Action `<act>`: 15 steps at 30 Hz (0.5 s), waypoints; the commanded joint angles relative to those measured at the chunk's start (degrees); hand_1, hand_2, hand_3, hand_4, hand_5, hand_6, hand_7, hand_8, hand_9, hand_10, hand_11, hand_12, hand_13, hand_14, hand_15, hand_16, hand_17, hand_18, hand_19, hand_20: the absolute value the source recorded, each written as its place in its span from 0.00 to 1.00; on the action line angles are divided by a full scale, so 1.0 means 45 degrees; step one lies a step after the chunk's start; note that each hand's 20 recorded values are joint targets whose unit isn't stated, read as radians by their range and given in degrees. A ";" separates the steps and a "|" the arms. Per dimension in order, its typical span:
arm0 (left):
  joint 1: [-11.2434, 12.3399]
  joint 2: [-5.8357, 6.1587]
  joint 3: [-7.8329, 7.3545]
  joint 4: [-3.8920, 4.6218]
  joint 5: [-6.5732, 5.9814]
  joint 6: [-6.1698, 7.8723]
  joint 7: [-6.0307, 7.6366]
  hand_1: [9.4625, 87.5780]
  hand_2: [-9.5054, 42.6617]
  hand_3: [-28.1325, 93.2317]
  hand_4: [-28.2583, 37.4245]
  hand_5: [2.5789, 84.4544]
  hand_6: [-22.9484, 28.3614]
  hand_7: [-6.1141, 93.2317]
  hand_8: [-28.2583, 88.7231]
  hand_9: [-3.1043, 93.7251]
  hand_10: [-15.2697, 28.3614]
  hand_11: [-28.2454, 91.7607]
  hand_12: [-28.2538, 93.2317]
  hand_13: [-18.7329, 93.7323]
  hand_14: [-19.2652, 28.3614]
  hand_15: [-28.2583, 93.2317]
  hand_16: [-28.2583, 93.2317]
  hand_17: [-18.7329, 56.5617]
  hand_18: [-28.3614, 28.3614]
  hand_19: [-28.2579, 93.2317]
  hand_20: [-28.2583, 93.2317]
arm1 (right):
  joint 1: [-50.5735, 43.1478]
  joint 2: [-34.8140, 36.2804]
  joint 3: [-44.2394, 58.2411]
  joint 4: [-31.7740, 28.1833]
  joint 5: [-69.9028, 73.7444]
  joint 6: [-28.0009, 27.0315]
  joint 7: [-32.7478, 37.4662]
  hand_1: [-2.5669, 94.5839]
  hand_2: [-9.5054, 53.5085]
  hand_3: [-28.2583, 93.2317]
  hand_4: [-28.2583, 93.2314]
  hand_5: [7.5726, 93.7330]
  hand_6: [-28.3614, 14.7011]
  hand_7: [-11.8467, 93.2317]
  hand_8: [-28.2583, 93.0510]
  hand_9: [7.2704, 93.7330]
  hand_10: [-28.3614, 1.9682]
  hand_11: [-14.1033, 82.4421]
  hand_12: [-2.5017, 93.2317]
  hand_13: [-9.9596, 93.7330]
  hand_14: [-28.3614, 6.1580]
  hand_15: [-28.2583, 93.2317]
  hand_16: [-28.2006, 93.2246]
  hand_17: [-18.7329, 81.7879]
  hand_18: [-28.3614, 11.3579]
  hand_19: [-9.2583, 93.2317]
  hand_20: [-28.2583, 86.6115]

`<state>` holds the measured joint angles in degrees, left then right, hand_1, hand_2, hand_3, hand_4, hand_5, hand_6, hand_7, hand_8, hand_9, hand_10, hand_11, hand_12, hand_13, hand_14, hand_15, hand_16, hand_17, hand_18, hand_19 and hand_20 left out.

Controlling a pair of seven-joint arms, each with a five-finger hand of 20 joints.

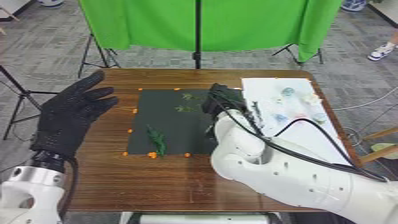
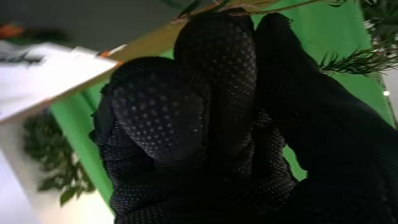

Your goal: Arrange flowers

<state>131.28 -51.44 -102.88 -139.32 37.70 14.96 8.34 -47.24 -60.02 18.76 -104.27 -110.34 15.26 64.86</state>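
Fingers of right hand (image 1: 222, 101) pinching thin stem (image 2: 282, 9), black mat (image 1: 182, 127) on brown table (image 1: 142, 185), green cloth (image 1: 160, 25) behind, grey floor (image 1: 153, 57)

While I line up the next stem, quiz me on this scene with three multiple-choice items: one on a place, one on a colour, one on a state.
1. Where does the dark green sprig lie?
A) On the white sheet
B) On the dark mat, toward its near left corner
C) On the floor

2. What colour is the cloth hanging beyond the table?
A) Red
B) Blue
C) Green

3. How is the left hand?
A) Open
B) Curled round a stem
C) Clenched in a fist

Right letters:
1. B: its fronds rest on the mat's near left part.
2. C: the head view shows it bright green.
3. A: its fingers extend, relaxed, with nothing in them.
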 commanded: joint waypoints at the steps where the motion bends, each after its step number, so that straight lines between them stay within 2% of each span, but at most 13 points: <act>1: -0.0468 0.0100 0.0414 0.0391 -0.0088 -0.0475 0.0125 0.17 0.33 0.87 0.08 0.42 0.64 0.22 0.16 0.39 0.86 0.49 0.33 0.40 1.00 0.72 0.13 0.12 0.94 0.69 0.35 | 0.0125 -0.0736 -0.0517 0.0740 0.0727 0.0135 0.0074 0.56 0.00 0.82 0.02 0.96 0.62 0.30 0.34 1.00 0.60 0.55 0.21 0.96 0.63 0.74 0.41 0.64 0.13 1.00 0.44; 6: -0.0408 0.0075 0.0277 0.0363 -0.0072 -0.0491 0.0232 0.17 0.33 0.87 0.08 0.42 0.64 0.22 0.16 0.39 0.86 0.49 0.33 0.40 1.00 0.72 0.13 0.12 0.95 0.69 0.35 | 0.0301 -0.0801 -0.0993 0.0735 0.1160 0.0218 -0.0176 0.55 0.00 0.82 0.02 0.96 0.62 0.31 0.34 1.00 0.60 0.54 0.21 0.95 0.63 0.74 0.41 0.64 0.13 1.00 0.44; 13: -0.0917 0.0118 0.0592 0.0541 -0.0058 -0.0725 0.0156 0.17 0.33 0.87 0.08 0.42 0.64 0.22 0.16 0.39 0.86 0.49 0.33 0.40 1.00 0.73 0.13 0.12 0.94 0.69 0.35 | 0.0627 -0.0976 -0.1499 0.1182 0.1581 0.0210 0.0038 0.54 0.00 0.81 0.02 0.95 0.63 0.31 0.32 1.00 0.61 0.54 0.21 0.95 0.63 0.74 0.41 0.64 0.13 1.00 0.44; 15: -0.0953 0.0139 0.0591 0.0563 -0.0058 -0.0723 0.0178 0.17 0.33 0.87 0.08 0.42 0.64 0.23 0.16 0.39 0.86 0.49 0.33 0.40 1.00 0.73 0.13 0.12 0.94 0.69 0.35 | 0.0711 -0.1073 -0.1625 0.1300 0.1615 0.0131 0.0059 0.53 0.00 0.81 0.02 0.95 0.63 0.31 0.32 1.00 0.60 0.54 0.21 0.96 0.63 0.74 0.41 0.64 0.13 1.00 0.44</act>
<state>128.38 -51.10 -101.07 -137.70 37.56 12.85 9.34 -45.81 -63.43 13.11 -100.06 -104.22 15.76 64.67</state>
